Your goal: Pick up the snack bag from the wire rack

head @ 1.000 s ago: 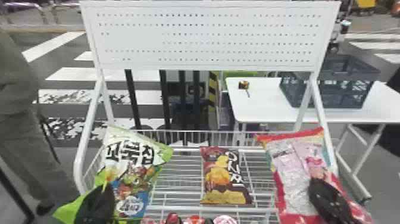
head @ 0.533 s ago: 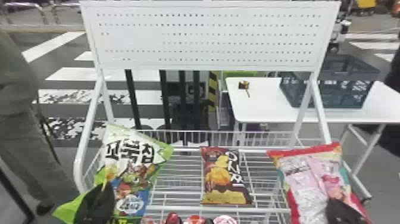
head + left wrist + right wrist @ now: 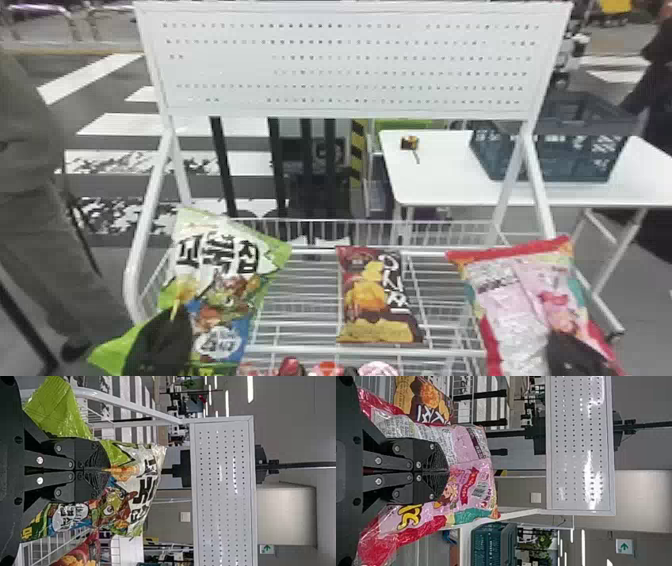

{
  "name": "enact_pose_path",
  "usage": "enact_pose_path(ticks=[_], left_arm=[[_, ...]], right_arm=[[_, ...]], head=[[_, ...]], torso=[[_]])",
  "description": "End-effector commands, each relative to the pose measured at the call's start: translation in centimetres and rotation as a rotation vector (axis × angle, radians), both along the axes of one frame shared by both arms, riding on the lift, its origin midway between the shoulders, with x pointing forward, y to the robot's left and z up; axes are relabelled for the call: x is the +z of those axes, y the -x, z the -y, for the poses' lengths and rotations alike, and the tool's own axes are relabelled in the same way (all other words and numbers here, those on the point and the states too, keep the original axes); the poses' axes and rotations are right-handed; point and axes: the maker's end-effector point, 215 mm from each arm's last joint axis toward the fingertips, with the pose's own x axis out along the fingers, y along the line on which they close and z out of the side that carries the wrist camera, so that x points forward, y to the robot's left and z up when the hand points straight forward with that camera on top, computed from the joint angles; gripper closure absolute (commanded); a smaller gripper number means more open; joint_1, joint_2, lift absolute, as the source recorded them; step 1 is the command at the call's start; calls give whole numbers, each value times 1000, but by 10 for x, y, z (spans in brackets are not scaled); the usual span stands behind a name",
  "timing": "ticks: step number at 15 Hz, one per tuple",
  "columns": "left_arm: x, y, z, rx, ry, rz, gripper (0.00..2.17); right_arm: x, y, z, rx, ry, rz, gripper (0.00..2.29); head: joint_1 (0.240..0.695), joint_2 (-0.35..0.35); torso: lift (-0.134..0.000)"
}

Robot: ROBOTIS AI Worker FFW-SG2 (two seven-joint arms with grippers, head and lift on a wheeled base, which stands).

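Note:
At the lower left of the head view, my left gripper is over the green snack bag. The left wrist view has the left gripper closed with a pinched fold of that bag between its tips. On the right side, my right gripper holds the pink and red snack bag; in the right wrist view the right gripper is shut on the pink bag's film. A dark brown snack bag lies on the wire rack between them, untouched.
A white perforated panel rises behind the rack. Several red and pink packages sit at the near edge. Beyond, a white table carries a dark crate and a small yellow-black item.
My right gripper and the pink bag have moved right and slightly down in the head view, mostly in the first half second. The left gripper, green bag and brown bag look unmoved.

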Motion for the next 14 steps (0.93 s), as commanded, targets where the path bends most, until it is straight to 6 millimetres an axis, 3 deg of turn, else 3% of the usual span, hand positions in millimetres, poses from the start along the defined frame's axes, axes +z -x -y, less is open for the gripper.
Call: enact_pose_path(ticks=[1,14], left_arm=[[0,0,0,0,0,1,1571],[1,0,-2,3,-5,2,1571]], right_arm=[[1,0,0,0,0,2,2250],[0,0,-3,11,-14,-1,2250]], head=[[499,0],[499,0]], torso=[[0],[0]])
